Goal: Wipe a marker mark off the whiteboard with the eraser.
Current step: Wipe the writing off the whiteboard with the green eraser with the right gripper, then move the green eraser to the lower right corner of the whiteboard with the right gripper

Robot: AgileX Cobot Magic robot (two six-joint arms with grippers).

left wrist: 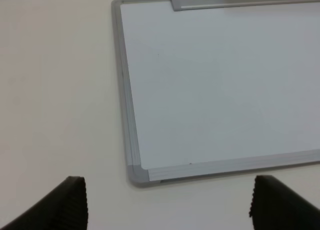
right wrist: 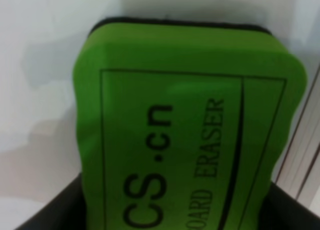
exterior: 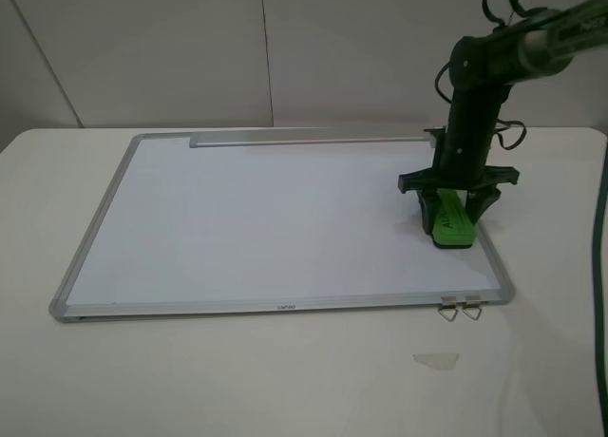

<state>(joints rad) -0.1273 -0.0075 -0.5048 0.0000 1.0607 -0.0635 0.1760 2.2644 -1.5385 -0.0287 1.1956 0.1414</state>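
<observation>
Green foam, bright and smooth, with rounded corners, makes up the eraser, which is found on the whiteboard toward three o'clock of the board's middle, close to the frame rail on that side. It is clamped between the black fingers of the right gripper, whose jaws are closed on its long sides. The block is seen tilted, with its far end raised into the claw and its near end down on the board; whether the whole base lies flat cannot be told. In the right wrist view the eraser fills the frame: a thin dark rectangle is printed on its top, along with the letters "CS.cn" and "OARD ERASER", and a darker base layer is glimpsed at its far edge.

The whiteboard is a large flat rectangle with a glossy white face, bordered by a brushed silver-grey metal frame with rounded corner pieces. A grey tray strip is fixed along the twelve o'clock edge, and two small wire clips are hung at the five o'clock corner. It is laid on a matte white table.

The left gripper is held above the table just off a frame corner, its ribbed black fingertips spread wide with nothing between them.
</observation>
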